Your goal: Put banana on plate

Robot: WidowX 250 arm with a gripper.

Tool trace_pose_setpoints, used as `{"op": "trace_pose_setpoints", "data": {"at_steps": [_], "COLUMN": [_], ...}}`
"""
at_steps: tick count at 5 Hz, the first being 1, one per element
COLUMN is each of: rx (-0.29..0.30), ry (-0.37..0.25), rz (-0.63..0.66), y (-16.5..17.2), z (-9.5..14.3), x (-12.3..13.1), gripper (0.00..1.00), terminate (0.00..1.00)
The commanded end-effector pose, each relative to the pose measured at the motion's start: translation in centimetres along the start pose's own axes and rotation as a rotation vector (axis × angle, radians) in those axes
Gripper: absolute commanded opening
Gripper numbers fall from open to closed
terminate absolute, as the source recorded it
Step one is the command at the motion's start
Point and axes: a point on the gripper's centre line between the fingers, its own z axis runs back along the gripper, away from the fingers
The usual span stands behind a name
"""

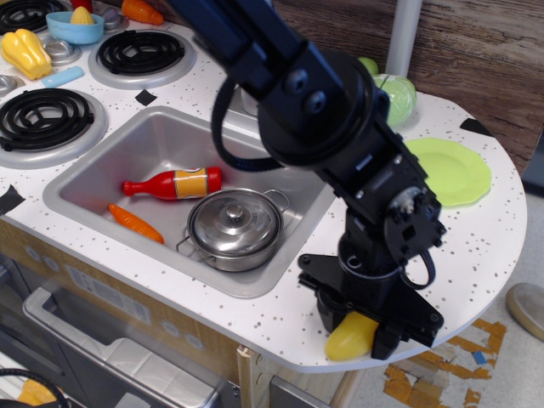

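The yellow banana lies on the white counter near its front right edge, mostly hidden under my gripper; only one stubby yellow end shows. My gripper is down on it, with its black fingers on either side and close against it. The banana still rests on the counter. The lime-green plate lies flat and empty at the back right of the counter, well beyond the gripper.
A pale-green cabbage toy sits behind the plate. The sink holds a red bottle, an orange carrot and a lidded steel pot. Burners, a yellow pepper and a blue bowl are at the far left. The counter edge is just in front of the banana.
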Motion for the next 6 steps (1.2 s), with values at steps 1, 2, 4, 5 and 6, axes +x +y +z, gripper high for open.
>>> {"op": "trace_pose_setpoints", "data": {"at_steps": [1,2,4,5,6], "rx": [0.019,0.071,0.168,0.162,0.132], "ry": [0.019,0.074,0.089,0.086,0.062], "rz": [0.017,0.040,0.026,0.015,-0.009], "y": [0.5,1.3,1.2,0.7,0.2], "z": [4.7,9.5,16.4,16.9,15.6], "x": [1.6,3.2,9.1,12.3,15.3], "gripper": [0.00,0.00,0.00,0.00,0.00], "terminate": [0.00,0.00,0.00,0.00,0.00]}}
